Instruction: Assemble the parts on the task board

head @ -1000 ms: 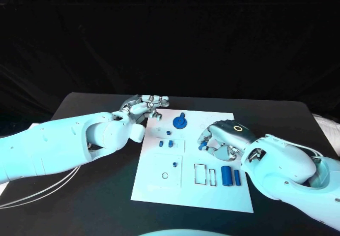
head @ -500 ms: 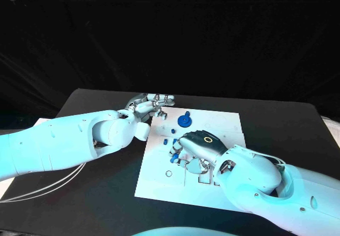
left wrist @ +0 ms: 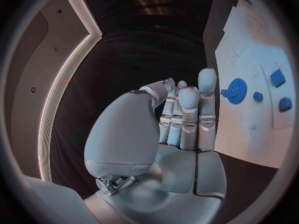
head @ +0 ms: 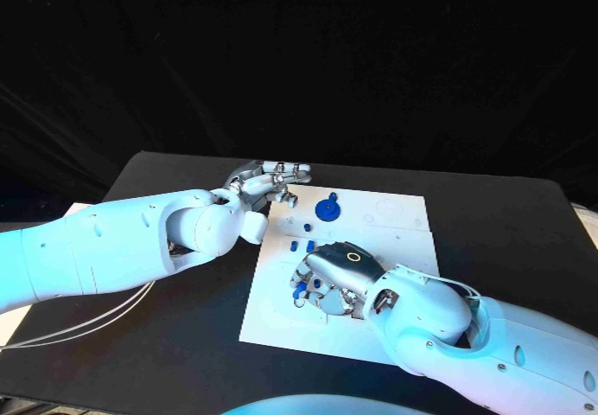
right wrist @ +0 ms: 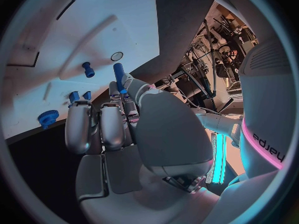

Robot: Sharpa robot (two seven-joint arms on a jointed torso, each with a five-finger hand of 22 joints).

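The right hand [head: 330, 275] hangs low over the middle of the white task board [head: 386, 226], hiding the slots beneath it. In the right wrist view it pinches a slim blue peg [right wrist: 119, 76] at its fingertips, pointing at the board; how firmly cannot be made out. The left hand [head: 264, 183] sits at the board's far left corner over the black worktop [head: 499, 216], fingers partly curled, holding nothing. A blue gear [head: 327, 210] and two small blue blocks [head: 301, 246] lie on the board between the hands.
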